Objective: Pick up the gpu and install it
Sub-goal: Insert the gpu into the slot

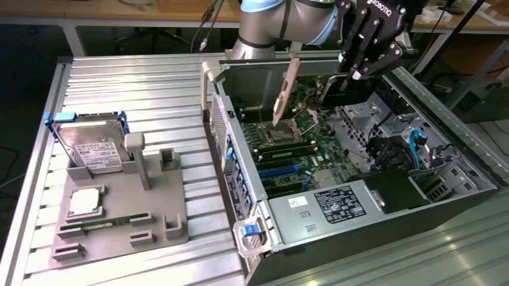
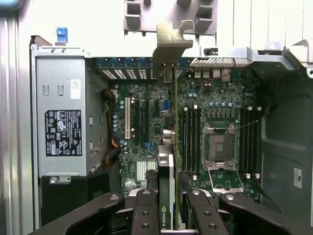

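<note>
My gripper [image 1: 351,72] hangs over the open computer case [image 1: 230,149], shut on the gpu [image 1: 284,92]. The thin card is held on edge above the motherboard [image 1: 298,152], with its silver end bracket toward the exterior view's left and pointing down. In the wrist view the gpu [image 2: 167,161] shows edge-on between my black fingers [image 2: 145,205]. It runs away from the camera over the expansion slots [image 2: 129,117], and its bracket [image 2: 171,41] reaches the case's slotted rear wall. I cannot tell whether the card touches a slot.
Inside the case are a grey power supply [image 2: 61,127], an open CPU socket [image 2: 218,147] and memory modules [image 2: 190,137]. On the ribbed table, a grey fixture [image 1: 119,232] holds a silver hard drive [image 1: 92,146], a processor [image 1: 86,201] and a green memory stick [image 1: 104,221].
</note>
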You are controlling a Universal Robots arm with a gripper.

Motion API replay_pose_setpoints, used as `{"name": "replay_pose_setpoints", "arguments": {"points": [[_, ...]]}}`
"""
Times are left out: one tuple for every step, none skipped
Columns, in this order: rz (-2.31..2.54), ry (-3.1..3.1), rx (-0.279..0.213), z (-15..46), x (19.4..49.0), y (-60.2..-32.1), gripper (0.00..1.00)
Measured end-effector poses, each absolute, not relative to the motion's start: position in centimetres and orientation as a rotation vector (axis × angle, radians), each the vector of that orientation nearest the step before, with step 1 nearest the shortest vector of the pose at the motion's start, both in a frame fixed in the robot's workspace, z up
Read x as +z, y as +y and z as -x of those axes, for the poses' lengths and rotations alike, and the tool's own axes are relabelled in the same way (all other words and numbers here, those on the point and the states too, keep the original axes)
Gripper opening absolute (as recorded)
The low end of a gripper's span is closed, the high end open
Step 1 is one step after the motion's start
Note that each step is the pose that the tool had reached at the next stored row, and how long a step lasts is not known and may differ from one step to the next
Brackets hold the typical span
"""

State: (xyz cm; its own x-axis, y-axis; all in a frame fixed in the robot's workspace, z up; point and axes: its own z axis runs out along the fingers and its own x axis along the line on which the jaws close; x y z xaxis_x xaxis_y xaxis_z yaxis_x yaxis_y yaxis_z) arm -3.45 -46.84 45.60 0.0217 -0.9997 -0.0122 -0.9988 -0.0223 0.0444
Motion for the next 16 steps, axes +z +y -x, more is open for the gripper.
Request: {"name": "replay_pose_setpoints", "arguments": {"points": [[-2.242,-2.166,-0.062,3.45,45.60,-46.84,0.27],[-2.262,-2.144,-0.061,3.45,45.61,-46.84,0.27],[-2.274,-2.131,-0.061,3.45,45.61,-46.84,0.27],[-2.290,-2.114,-0.061,3.45,45.60,-46.84,0.27],[-2.309,-2.092,-0.061,3.45,45.61,-46.84,0.27],[-2.324,-2.076,-0.060,3.45,45.61,-46.84,0.27],[-2.345,-2.051,-0.060,3.45,45.61,-46.84,0.27],[-2.360,-2.034,-0.060,3.45,45.61,-46.84,0.27],[-2.376,-2.015,-0.059,3.45,45.61,-46.84,0.27],[-2.391,-1.996,-0.059,3.45,45.61,-46.84,0.27],[-2.410,-1.973,-0.058,3.45,45.61,-46.84,0.27],[-2.425,-1.954,-0.058,3.45,45.61,-46.84,0.27],[-2.441,-1.933,-0.058,3.45,45.61,-46.84,0.27],[-2.456,-1.913,-0.057,3.45,45.61,-46.84,0.27],[-2.470,-1.895,-0.057,3.45,45.61,-46.84,0.27],[-2.487,-1.873,-0.057,3.45,45.61,-46.84,0.27]]}}
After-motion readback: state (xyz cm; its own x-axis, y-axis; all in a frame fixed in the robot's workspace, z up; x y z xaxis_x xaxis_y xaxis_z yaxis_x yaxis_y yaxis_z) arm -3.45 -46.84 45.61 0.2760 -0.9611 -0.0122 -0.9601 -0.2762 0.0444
